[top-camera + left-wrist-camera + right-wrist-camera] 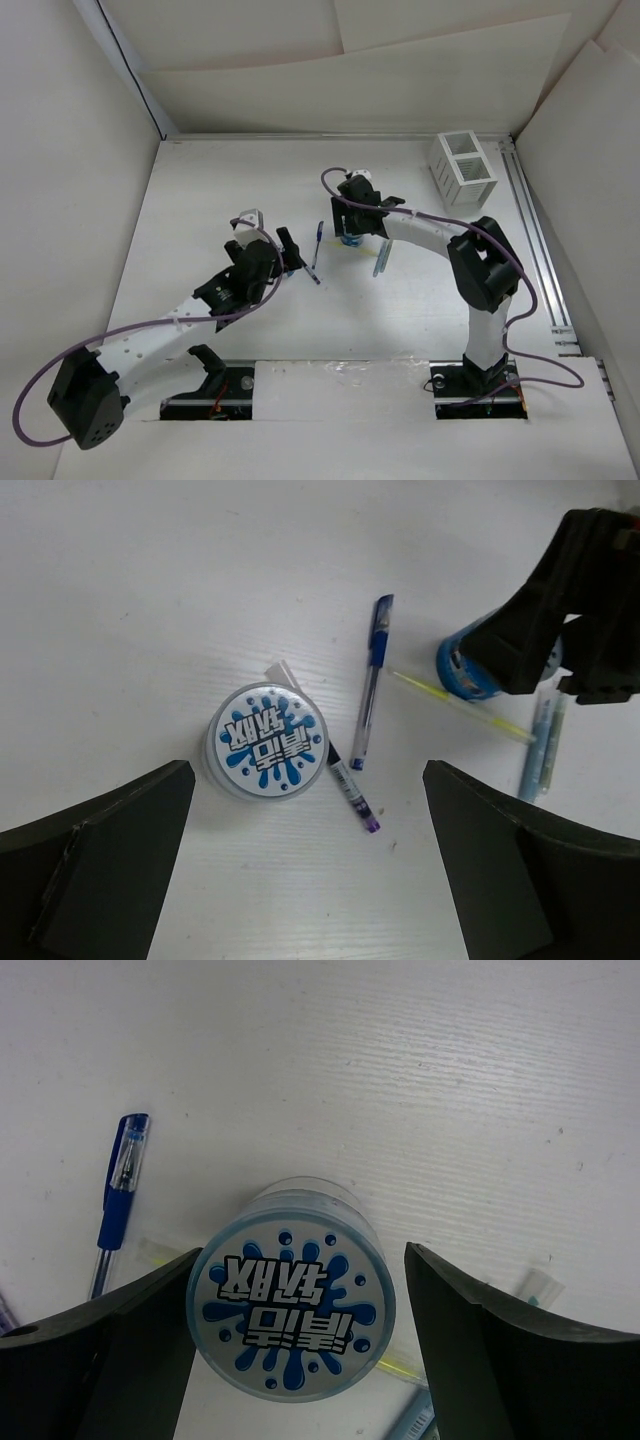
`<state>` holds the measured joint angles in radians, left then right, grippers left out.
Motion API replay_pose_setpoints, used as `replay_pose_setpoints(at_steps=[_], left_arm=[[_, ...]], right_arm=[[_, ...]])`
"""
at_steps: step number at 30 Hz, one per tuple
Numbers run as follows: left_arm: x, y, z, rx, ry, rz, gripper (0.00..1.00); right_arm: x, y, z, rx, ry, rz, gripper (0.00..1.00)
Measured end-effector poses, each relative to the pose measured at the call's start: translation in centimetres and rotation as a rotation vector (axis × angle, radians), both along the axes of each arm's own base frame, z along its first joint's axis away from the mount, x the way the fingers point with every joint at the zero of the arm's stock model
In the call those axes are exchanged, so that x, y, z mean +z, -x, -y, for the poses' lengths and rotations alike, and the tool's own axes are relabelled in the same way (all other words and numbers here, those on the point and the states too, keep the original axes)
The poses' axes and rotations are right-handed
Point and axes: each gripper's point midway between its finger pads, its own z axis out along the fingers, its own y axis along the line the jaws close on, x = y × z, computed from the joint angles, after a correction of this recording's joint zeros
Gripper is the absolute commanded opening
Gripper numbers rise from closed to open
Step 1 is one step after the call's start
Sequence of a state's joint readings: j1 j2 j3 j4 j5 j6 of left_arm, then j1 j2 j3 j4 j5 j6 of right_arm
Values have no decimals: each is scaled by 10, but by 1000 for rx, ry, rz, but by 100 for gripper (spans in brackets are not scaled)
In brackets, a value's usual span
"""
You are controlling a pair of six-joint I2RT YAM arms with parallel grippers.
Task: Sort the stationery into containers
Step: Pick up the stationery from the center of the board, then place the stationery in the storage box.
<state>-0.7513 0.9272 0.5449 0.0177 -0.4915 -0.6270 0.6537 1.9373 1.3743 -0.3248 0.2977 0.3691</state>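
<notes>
1. The right end effector (300, 1260) straddles one roll (290, 1305), which lies flat on the counter (420, 1050). It is released, not yet clenched: one finger is at the rim and a gap shows at the other.
2. The left end effector (307, 770) hangs released and empty over the second roll (265, 742).
3. The box (462, 168) sits well apart at the far right, on the right arm's side.

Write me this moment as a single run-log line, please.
left fingers: open, above first roll | right fingers: open, straddling second roll, not clamped | blue pen: lying loose | organizer: far corner
</notes>
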Motion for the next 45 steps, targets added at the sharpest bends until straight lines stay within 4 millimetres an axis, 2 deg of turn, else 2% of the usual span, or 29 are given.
replay_pose_setpoints(at_steps=[1, 7, 14, 15, 17, 18, 21, 25, 28, 31, 33, 35, 37, 40, 41, 43, 45], left_arm=[[-5, 0, 0, 5, -11, -12, 100], [-27, -2, 0, 26, -48, -71, 91], [-41, -3, -2, 42, -79, -105, 91], [-43, -3, -2, 44, -85, -109, 92], [-46, -3, -3, 48, -91, -114, 92], [-47, -3, -3, 48, -92, -116, 93], [-48, -3, -3, 49, -95, -118, 93], [-51, -4, -3, 49, -105, -127, 93], [-55, -3, -3, 45, -118, -135, 93], [-59, -3, -4, 42, -134, -143, 93], [-61, -3, -4, 42, -142, -147, 93], [-61, -3, -4, 43, -145, -147, 94], [-61, -4, -5, 43, -148, -145, 94], [-60, -4, -5, 41, -151, -142, 94], [-60, -4, -5, 40, -153, -142, 94], [-60, -5, -5, 37, -156, -140, 94], [-59, -5, -4, 36, -157, -139, 95]], right_arm=[[0, 0, 1, -3, 3, 2, 87], [1, -1, 3, -12, 16, 10, 86], [10, 0, 1, -6, 11, 25, 67], [11, 1, 1, -5, 10, 27, 60], [12, 1, 1, -3, 9, 29, 53], [12, 1, 0, -3, 9, 29, 43], [12, 2, 1, -3, 11, 24, 38], [11, 4, 2, -4, 21, 14, 38], [23, -1, 6, -14, 23, 15, 38], [57, -22, 18, -56, -18, 61, 38], [90, -48, 39, -113, -64, 116, 38], [129, -81, 76, -202, -108, 193, 38], [166, -112, 123, -305, -138, 272, 38], [217, -146, 210, -472, -153, 390, 36], [229, -153, 236, -523, -148, 418, 36], [246, -163, 276, -596, -138, 458, 36], [253, -172, 303, -646, -127, 474, 36]])
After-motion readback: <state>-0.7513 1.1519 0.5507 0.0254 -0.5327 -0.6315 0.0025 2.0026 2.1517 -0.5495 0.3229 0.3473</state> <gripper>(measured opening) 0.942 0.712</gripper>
